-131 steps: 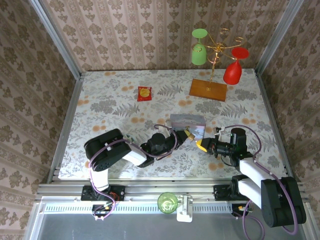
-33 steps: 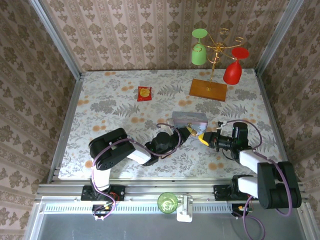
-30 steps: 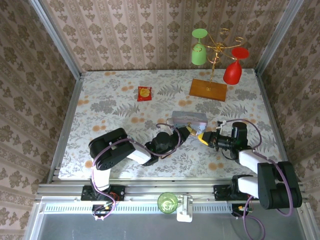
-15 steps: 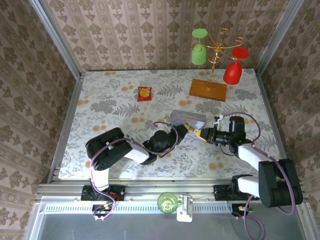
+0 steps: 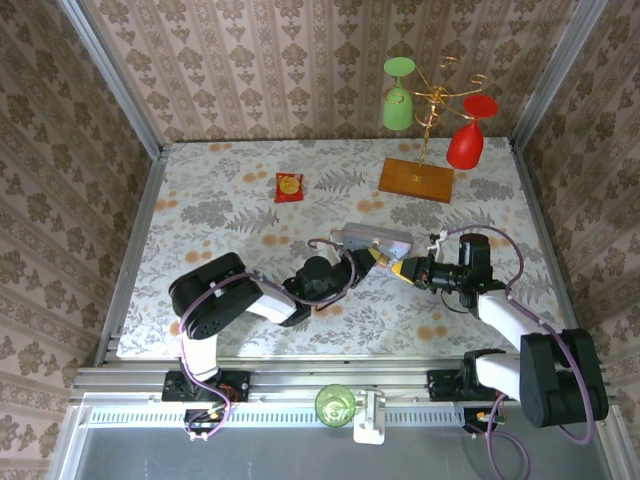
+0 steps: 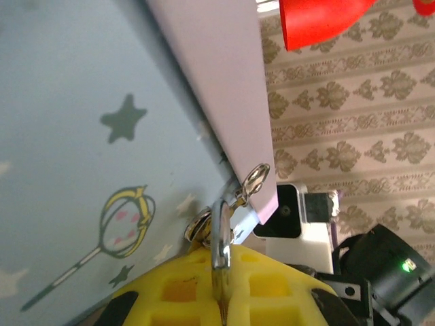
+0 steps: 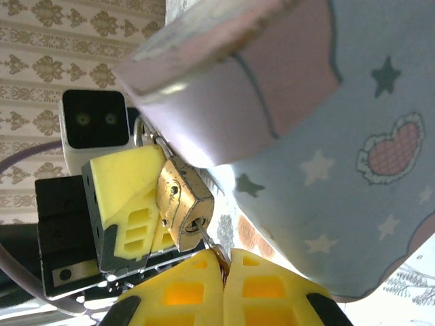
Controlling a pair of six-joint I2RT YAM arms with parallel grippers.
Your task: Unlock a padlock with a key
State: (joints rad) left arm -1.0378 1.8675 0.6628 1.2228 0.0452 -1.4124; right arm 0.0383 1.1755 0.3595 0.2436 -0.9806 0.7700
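The brass padlock hangs at the corner of the pale blue tin, just under its lid. My left gripper is shut on the padlock's silvery shackle, pinched between the yellow fingers. The key has its blade in the keyhole at the padlock's bottom, and my right gripper is shut on its head. In the top view the left gripper and the right gripper meet tip to tip at the tin's near edge.
A red-and-yellow packet lies on the floral cloth at the back left. A wooden-based stand at the back right carries a green glass and a red glass. A green cup sits below the table's near rail.
Both grippers have shifted slightly away from the near edge, still gripping padlock and key. The tin has been tilted a little.
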